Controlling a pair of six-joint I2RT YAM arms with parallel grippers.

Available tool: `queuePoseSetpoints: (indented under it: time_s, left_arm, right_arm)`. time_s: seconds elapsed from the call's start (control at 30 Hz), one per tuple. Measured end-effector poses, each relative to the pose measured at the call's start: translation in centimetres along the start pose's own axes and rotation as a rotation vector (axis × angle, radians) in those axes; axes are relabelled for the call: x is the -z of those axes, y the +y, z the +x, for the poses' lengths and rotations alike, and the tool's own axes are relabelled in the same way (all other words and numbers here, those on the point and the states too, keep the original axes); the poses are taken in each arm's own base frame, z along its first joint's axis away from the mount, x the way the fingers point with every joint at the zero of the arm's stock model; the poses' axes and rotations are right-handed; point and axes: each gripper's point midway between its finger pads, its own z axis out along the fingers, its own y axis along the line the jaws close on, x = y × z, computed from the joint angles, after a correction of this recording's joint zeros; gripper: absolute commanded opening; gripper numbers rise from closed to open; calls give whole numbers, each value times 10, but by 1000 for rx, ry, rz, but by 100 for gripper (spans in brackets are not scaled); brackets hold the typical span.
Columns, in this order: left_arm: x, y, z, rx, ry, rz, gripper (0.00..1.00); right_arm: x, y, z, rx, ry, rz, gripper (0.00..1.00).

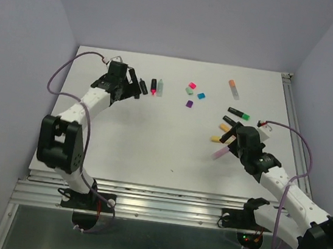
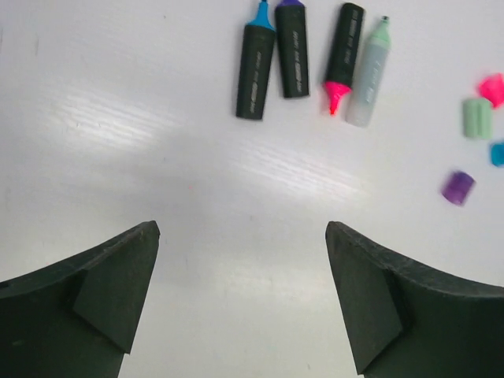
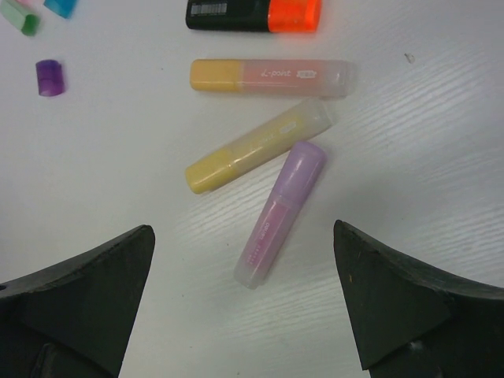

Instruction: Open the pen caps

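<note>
I am holding the left gripper (image 2: 240,252) spread wide and empty over the surface (image 2: 118,118), just short of four uncapped pens (image 2: 256,75). Loose pen caps (image 2: 458,187) are lying mid-surface. The right gripper (image 3: 242,235), also apart, is hovering over the capped lilac pen (image 3: 276,213). It looks like light, slick plastic, so I am judging barrel and cap ends the best holds. Only the right wrist view is showing its cap seam.

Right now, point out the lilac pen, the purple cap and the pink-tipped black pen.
lilac pen (image 3: 280,214), right wrist view, mid barrel.
purple cap (image 2: 457,187), left wrist view, its side.
pink-tipped black pen (image 2: 344,43), left wrist view, black barrel.
</note>
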Motion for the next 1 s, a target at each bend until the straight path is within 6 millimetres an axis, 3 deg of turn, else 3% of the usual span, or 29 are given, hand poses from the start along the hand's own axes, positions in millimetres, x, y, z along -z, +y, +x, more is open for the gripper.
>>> queuePoseSetpoints:
  time_s: [0.1,0.23,0.43,0.63,0.83,1.0]
  left_arm:
    - [73,-13,4,1,-134,117,99]
    - [138,-23,32,6,-251,318,99]
    - [155,1,68,60,-272,392,99]
    - [172,-12,60,71,-311,478,99]
    - [163,-15,67,60,-273,476,99]
    - [159,-14,69,55,-260,469,99]
  right_arm:
    - [0,-10,5,8,23,57,100]
    - [2,-21,7,19,46,125,100]
    - [7,-29,11,24,66,154,100]
    - [6,-27,20,27,110,145,100]
    - [-6,-37,44,73,203,210,100]
    - [-17,-36,49,111,241,256,100]
